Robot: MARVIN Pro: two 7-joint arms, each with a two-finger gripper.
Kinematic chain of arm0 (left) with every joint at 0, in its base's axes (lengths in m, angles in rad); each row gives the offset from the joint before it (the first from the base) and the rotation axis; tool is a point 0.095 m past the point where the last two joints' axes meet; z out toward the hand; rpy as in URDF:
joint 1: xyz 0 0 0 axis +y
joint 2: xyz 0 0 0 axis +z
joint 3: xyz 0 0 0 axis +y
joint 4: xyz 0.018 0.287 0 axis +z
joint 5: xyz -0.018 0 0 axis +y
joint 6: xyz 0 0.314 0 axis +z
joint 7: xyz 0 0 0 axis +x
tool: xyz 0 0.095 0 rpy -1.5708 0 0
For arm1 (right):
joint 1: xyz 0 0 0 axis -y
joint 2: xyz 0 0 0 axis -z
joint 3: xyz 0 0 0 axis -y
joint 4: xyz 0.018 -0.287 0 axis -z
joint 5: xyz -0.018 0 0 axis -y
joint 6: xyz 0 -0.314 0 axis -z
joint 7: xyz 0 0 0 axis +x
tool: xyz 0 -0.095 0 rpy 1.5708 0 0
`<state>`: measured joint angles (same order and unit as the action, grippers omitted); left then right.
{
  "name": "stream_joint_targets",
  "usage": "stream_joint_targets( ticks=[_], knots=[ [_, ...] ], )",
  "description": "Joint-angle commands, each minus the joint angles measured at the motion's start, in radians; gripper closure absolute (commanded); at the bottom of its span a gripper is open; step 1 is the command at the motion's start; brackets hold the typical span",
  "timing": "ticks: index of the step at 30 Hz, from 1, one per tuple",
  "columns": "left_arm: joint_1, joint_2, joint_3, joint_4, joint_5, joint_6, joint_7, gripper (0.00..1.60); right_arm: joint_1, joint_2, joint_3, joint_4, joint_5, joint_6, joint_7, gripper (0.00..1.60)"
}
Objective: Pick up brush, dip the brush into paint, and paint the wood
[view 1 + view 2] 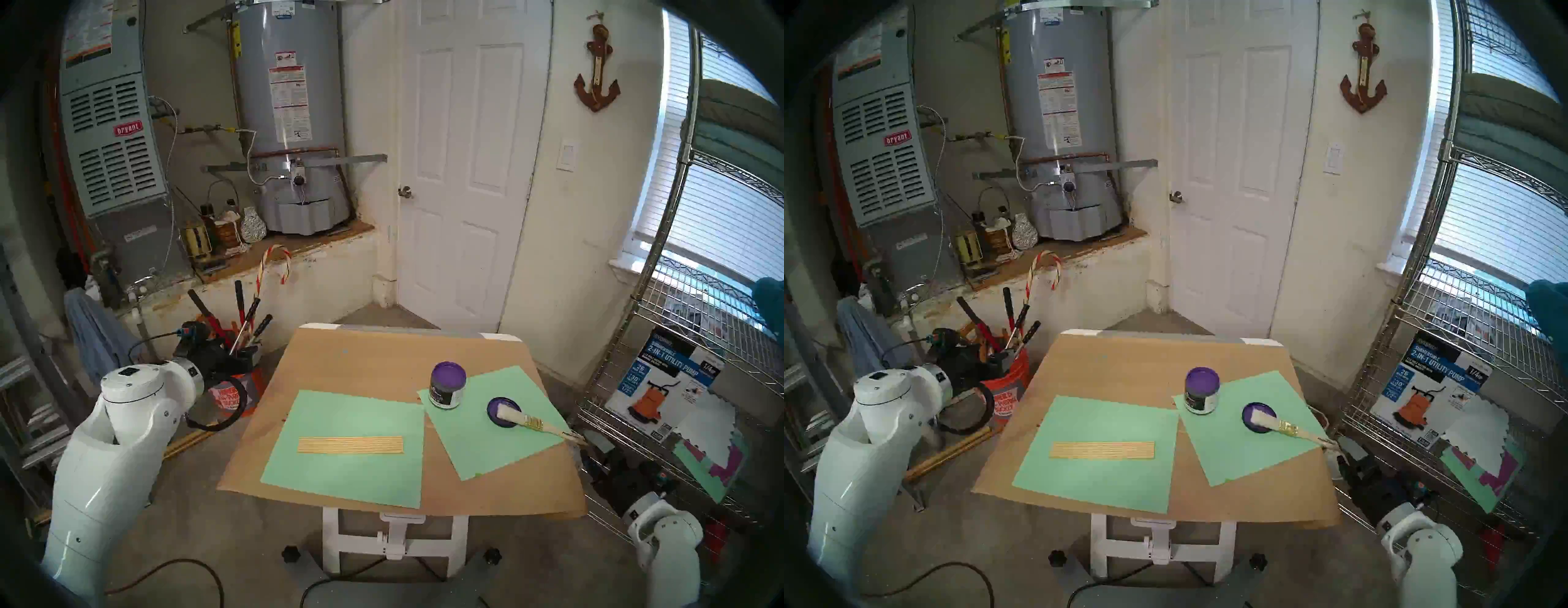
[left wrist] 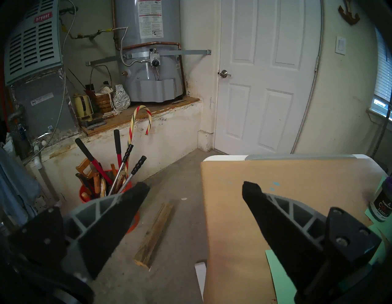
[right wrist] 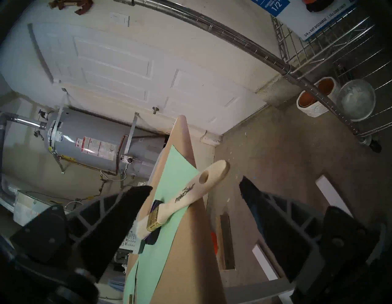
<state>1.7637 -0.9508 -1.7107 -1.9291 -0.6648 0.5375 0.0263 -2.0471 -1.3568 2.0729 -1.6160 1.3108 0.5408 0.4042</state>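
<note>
The brush point(image 1: 535, 423) lies on the right green sheet, its white bristles resting on a purple-coated lid point(image 1: 503, 412) and its handle reaching past the table's right edge. Purple paint point(image 1: 448, 373) fills the open jar point(image 1: 445, 392) just left of the lid. The wood point(image 1: 350, 444), a pale striped strip, lies flat on the left green sheet. My right gripper point(image 3: 196, 186) is open off the table's right side, apart from the brush handle point(image 3: 188, 196), which shows between its fingertips. My left gripper point(image 2: 194, 189) is open and holds nothing, left of the table near its far corner.
Brown paper point(image 1: 373, 361) covers the small table, with two mint-green sheets point(image 1: 339, 471) on it. An orange bucket of tools point(image 1: 231, 392) stands on the floor at the left, near a wood scrap point(image 2: 153, 233). A wire shelf point(image 1: 679, 322) stands close on the right.
</note>
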Motion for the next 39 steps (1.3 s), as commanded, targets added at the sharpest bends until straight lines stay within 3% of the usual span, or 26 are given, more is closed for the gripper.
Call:
stream_joint_targets(
  ticks=[1,37,39],
  knots=[
    [-0.005,0.001,-0.012,-0.018,-0.002,-0.003,0.002,0.00,0.037,-0.003,-0.002,-0.015,0.014,0.001,-0.021,0.00],
    [-0.005,0.001,-0.012,-0.018,-0.002,-0.003,0.002,0.00,0.056,-0.006,-0.011,-0.046,0.028,-0.002,-0.065,0.00],
    [-0.004,0.001,-0.012,-0.018,-0.002,-0.003,0.002,0.00,0.056,-0.006,-0.011,-0.047,0.027,-0.002,-0.066,0.09]
  ],
)
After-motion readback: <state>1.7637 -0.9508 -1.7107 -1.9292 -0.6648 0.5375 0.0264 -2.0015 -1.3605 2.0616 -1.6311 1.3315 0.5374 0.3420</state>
